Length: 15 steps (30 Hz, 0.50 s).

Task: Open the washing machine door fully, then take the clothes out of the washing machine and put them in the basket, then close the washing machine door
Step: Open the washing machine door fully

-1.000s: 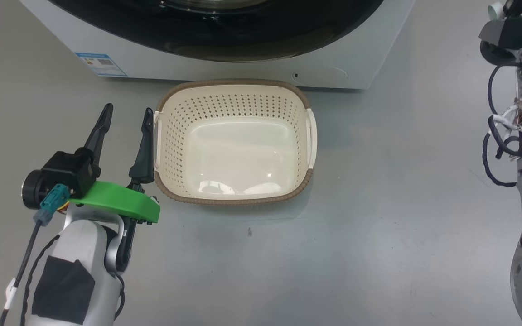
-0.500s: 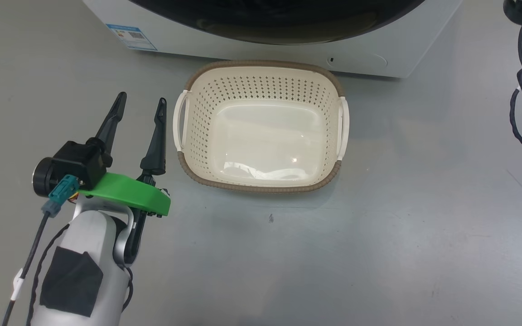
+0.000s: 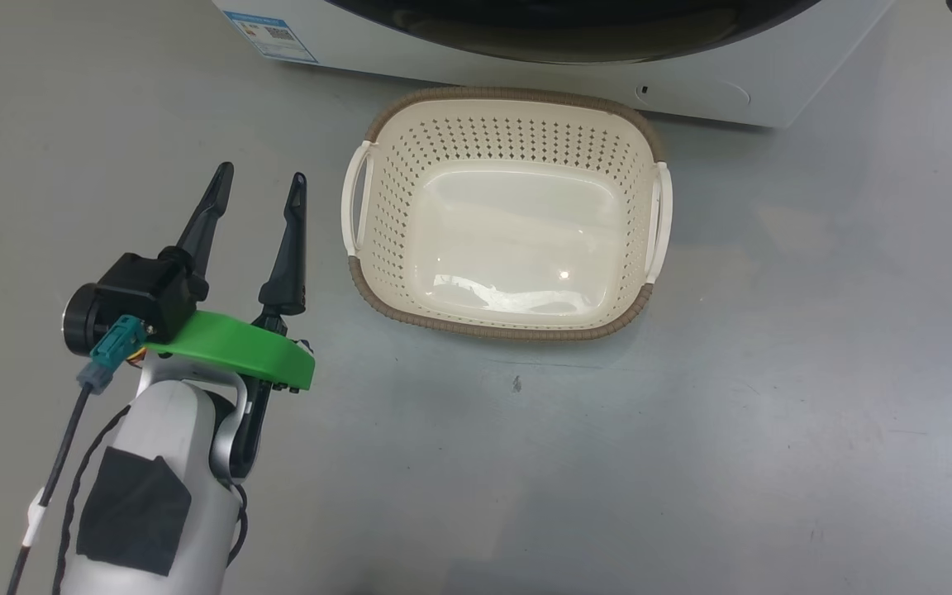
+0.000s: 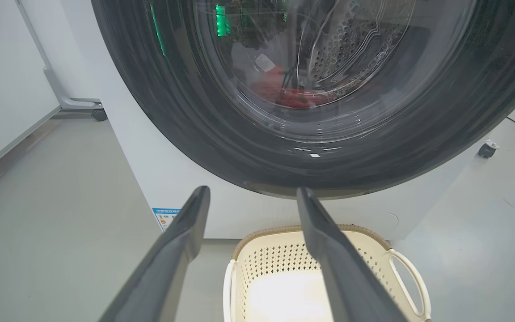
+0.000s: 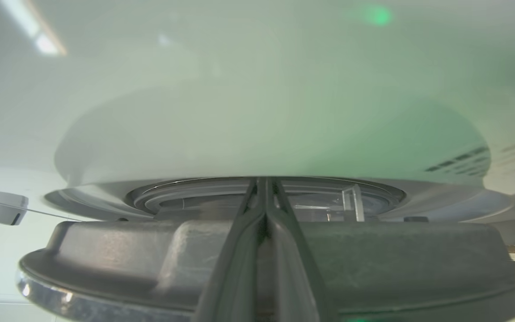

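The washing machine [image 3: 459,64] is the largest thing. In the head view we see its white lower front along the top of the frame, with the black lower edge of the washing machine door [image 3: 575,33] above it. The left wrist view looks from lower down and adds more: the wide black ring of the door [image 4: 172,125] and the glass bowl. Behind the glass, the clothes [image 4: 293,96] lie as a red heap in the steel drum.

The basket [image 3: 509,332] stands on the grey floor [image 3: 691,413] in the upper middle of the head view, just below the machine's front, and we see nothing in it.

The left pincer [image 3: 263,172] is at the lower left of the head view, just left of the basket's left handle, its two fingers spread wide and holding nothing. In its own view the pincer [image 4: 254,191] points at the bottom of the door ring, with the basket [image 4: 275,264] below, and the clothes are well above its tips.

In the right wrist view the right pincer [image 5: 263,181] has its fingers pressed together over a grey round part with a shiny rim. This view is blurred, and we cannot tell if it touches.

A small blue label [image 3: 271,35] sits at the machine's lower corner.
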### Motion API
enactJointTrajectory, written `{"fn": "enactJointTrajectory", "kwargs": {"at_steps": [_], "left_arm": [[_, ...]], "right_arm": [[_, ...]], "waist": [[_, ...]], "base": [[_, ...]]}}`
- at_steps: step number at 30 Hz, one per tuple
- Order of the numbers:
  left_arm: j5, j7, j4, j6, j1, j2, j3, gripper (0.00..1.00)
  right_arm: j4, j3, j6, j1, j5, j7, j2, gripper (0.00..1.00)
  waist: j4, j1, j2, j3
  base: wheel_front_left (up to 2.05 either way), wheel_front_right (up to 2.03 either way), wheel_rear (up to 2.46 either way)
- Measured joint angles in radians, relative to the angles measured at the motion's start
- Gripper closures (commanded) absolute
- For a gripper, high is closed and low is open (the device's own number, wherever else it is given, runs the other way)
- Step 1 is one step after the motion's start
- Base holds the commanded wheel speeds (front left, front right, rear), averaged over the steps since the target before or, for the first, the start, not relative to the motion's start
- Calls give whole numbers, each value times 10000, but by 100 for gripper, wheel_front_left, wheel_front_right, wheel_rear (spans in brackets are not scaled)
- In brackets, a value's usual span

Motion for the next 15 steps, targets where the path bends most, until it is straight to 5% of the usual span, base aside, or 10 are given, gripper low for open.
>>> {"fn": "enactJointTrajectory", "kwargs": {"at_steps": [15], "left_arm": [[2, 0, 10, -8, -15, -56, 138, 0]], "right_arm": [[520, -109, 192, -52, 761, 1110, -27, 100]], "waist": [[-121, 0, 0, -117]], "base": [[0, 0, 0]]}}
